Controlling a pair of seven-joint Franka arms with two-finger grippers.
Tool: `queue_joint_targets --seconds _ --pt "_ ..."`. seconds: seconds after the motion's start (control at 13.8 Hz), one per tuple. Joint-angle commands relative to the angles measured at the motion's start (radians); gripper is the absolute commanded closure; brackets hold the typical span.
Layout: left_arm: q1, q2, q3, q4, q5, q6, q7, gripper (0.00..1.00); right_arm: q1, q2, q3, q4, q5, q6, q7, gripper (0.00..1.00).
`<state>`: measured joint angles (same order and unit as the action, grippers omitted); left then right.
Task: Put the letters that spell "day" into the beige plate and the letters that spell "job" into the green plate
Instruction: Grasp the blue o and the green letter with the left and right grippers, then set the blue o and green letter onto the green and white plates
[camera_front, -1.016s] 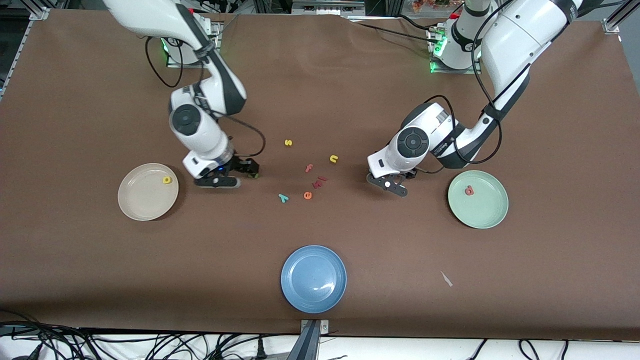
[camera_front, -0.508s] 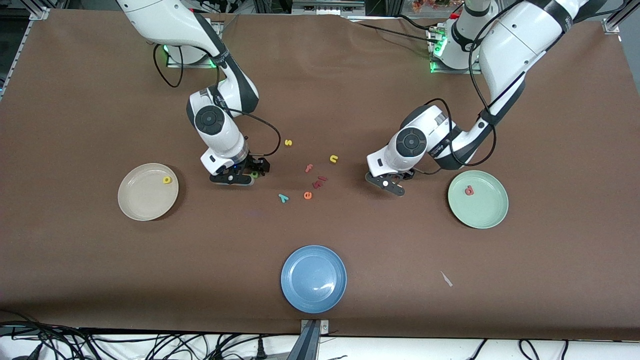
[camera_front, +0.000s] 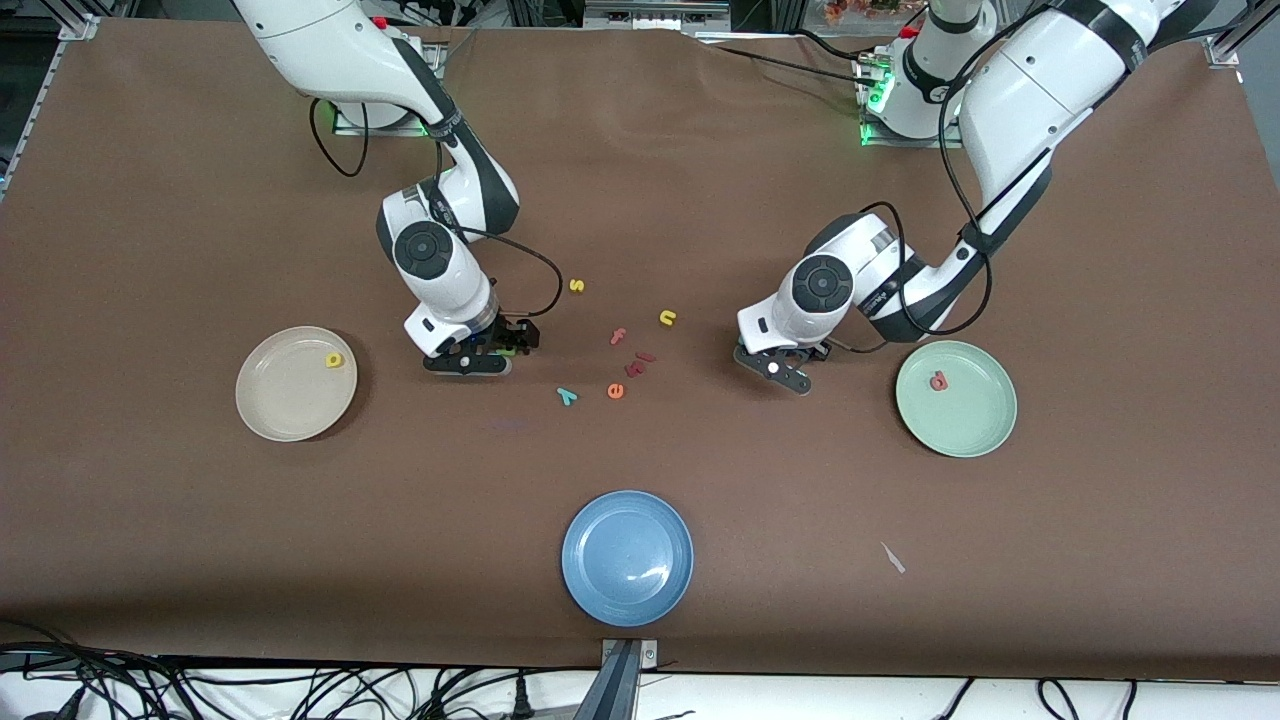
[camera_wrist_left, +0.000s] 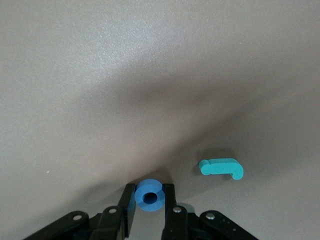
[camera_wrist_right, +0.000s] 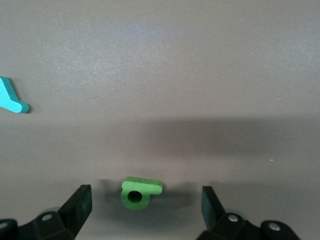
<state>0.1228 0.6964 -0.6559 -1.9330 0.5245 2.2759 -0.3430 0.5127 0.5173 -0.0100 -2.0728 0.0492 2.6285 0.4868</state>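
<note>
Brown table (camera_front: 200, 520) — left tool (camera_wrist_left: 150, 210) clamped on blue o (camera_wrist_left: 149, 195), right tool (camera_wrist_right: 145, 207) wide astride green a (camera_wrist_right: 140, 192).

a lab: aluminium framing (camera_front: 60, 30) and loose cables (camera_front: 200, 690) ring the brown table (camera_front: 150, 550).

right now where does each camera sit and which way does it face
Front view: high across the table, facing both arms' bases; shows both arms and the beige plate.
Left wrist view: looks down on the left gripper, shut on the blue o.
Right wrist view: down past the open right gripper at the green a.
Shared by the front and right wrist views: the teal y.
</note>
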Motion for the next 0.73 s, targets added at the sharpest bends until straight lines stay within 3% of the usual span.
queue_joint_targets --seconds 0.0,0.29,0.65 --pt "0.018 -0.032 -0.007 0.006 0.028 -0.009 -0.002 1.0 0.0 0.016 0.002 0.016 -0.015 0.01 -0.019 0.09" --pt "0.044 -0.093 -0.01 0.057 0.026 -0.151 0.059 1.0 0.001 0.023 0.004 0.017 -0.015 0.01 -0.019 0.19" --pt "0.256 -0.112 -0.011 0.063 0.011 -0.165 0.428 1.0 0.003 0.027 0.005 0.023 -0.015 0.01 -0.024 0.42"
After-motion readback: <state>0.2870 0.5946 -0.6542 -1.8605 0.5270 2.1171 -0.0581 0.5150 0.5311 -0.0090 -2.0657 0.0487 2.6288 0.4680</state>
